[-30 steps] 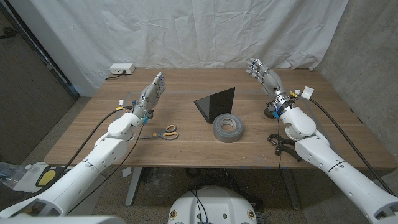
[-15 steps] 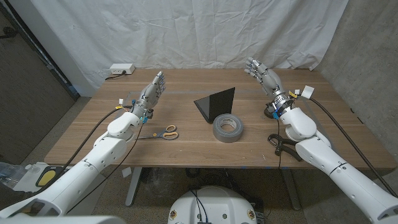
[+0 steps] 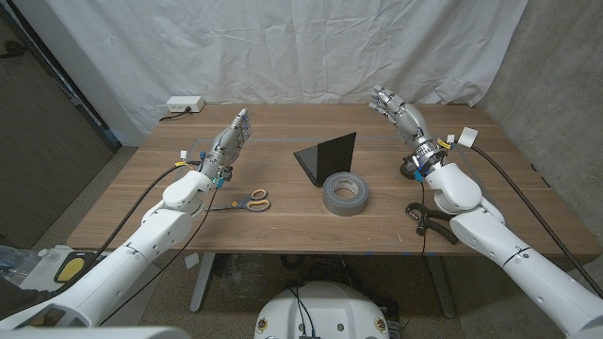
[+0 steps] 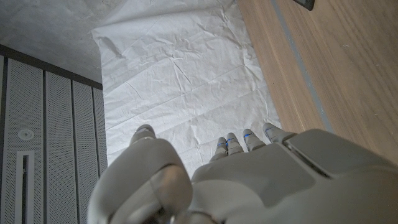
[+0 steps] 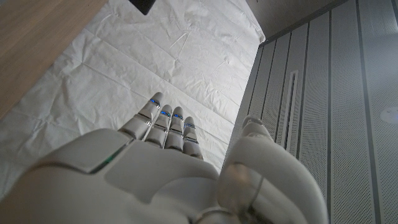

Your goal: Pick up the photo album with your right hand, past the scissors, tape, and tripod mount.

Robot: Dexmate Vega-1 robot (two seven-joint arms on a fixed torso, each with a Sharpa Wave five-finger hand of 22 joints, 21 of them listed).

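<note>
Right hand (image 3: 397, 109) slightly farther back, fingers apart

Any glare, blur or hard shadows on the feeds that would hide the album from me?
Head view: even, soft light, sharp; the black photo album reads clearly against the table, no glare. Right wrist view: the right hand looms large, slightly soft. Left wrist view: the left hand likewise.

A wooden table (image 3: 283, 226) stands before a creased white sheet (image 3: 283, 47) hung as a backdrop along its far edge. A grey concrete wall (image 3: 565, 85) rises on the right, a dark panel (image 3: 38, 141) stands on the left, over grey floor (image 3: 104, 179). A white power strip (image 3: 184, 105) lies at the table's far left corner
</note>
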